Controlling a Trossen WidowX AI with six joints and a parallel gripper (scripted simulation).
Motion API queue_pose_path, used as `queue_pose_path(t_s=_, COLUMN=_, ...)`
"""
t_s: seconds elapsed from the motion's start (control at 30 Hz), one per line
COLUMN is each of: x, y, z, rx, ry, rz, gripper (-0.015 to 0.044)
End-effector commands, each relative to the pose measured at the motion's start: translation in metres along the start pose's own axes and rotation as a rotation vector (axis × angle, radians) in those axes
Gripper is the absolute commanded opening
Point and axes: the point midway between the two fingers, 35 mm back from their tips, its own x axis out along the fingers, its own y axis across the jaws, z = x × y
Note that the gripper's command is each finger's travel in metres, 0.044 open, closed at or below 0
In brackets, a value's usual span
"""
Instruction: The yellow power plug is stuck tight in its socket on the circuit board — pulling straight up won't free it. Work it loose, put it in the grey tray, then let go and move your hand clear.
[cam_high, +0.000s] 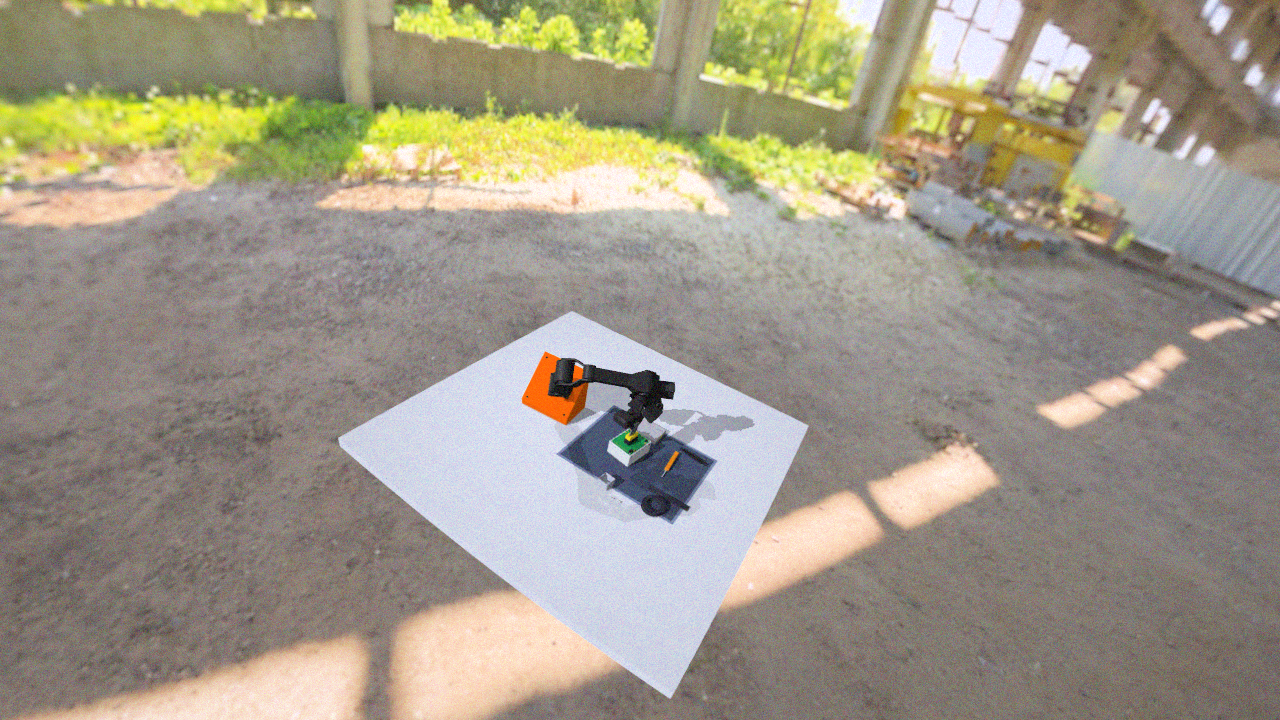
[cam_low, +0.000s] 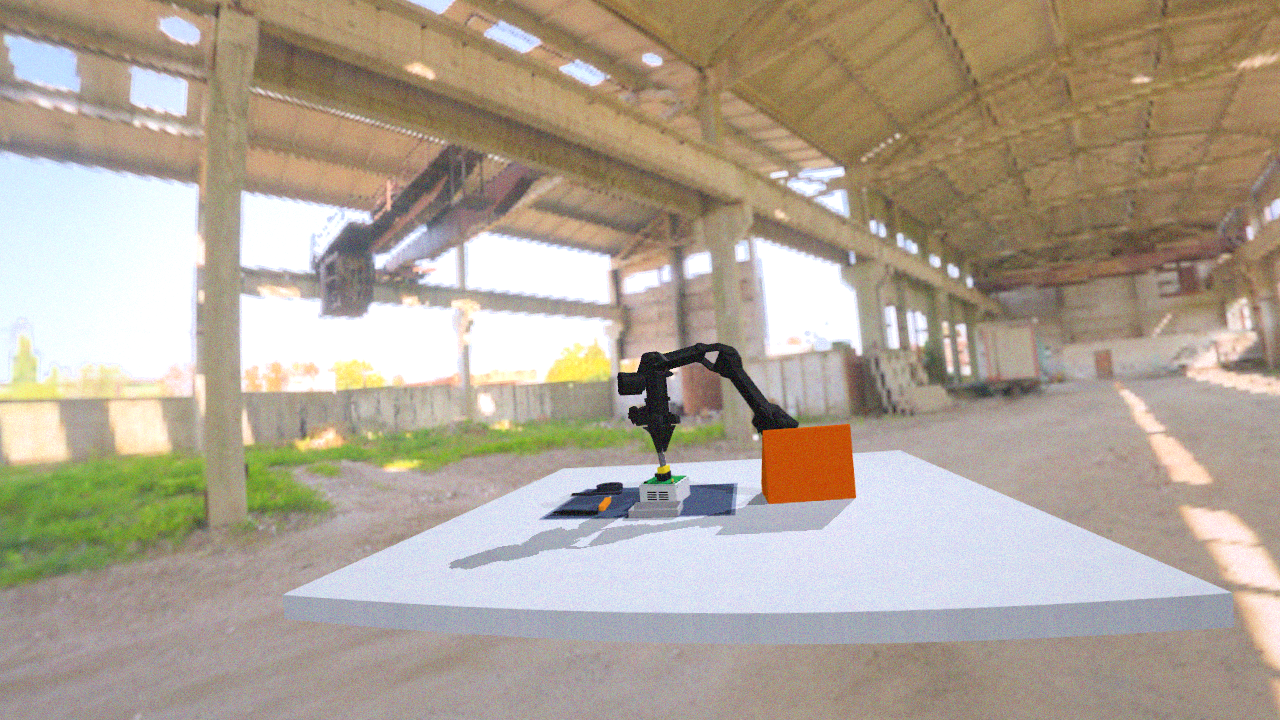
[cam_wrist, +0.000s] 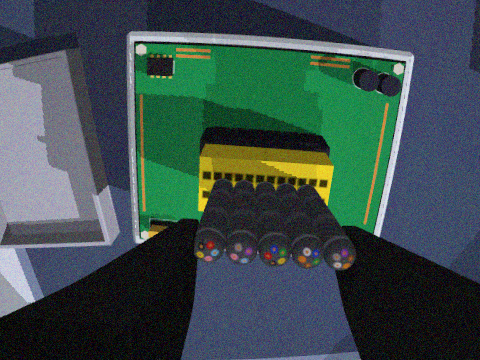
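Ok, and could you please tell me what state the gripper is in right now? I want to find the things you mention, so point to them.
Gripper (cam_high: 631, 431) (cam_low: 662, 463) (cam_wrist: 268, 240): closed on the yellow power plug (cam_high: 631, 437) (cam_low: 663, 470) (cam_wrist: 265, 162).

Near the centre of the top view, a dark blue mat (cam_high: 581, 454) (cam_low: 711, 499) (cam_wrist: 440, 150) lies on a white table (cam_high: 501, 501) (cam_low: 805, 573). An orange-handled tool (cam_high: 670, 462) (cam_low: 605, 504) rests on it, right of centre in the top view and left of centre in the exterior one. A black ring-shaped thing (cam_high: 645, 506) (cam_low: 609, 484) sits near the mat's lower edge in the top view. Beyond, a concrete pillar (cam_high: 353, 53) (cam_low: 225, 268) rises upper left in the top view, and grass (cam_high: 295, 134) (cam_low: 107, 510) grows at left in both.
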Motion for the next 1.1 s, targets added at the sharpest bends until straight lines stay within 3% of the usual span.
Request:
queue_pose_path(t_s=0.0, x=-0.014, y=0.007, z=-0.001, rx=-0.013, ry=-0.026, rz=-0.082, gripper=0.0000)
queue_pose_path(t_s=0.37, x=-0.023, y=0.007, z=-0.001, rx=-0.014, ry=-0.026, rz=-0.082, gripper=0.0000)
queue_pose_path(t_s=0.63, x=0.004, y=0.005, z=0.000, rx=-0.013, ry=-0.026, rz=-0.083, gripper=0.0000)
queue_pose_path(t_s=0.93, x=0.004, y=0.005, z=0.000, rx=-0.013, ry=-0.026, rz=-0.083, gripper=0.0236)
queue_pose_path(t_s=1.07, x=0.004, y=0.005, z=0.000, rx=-0.013, ry=-0.026, rz=-0.083, gripper=0.0249)
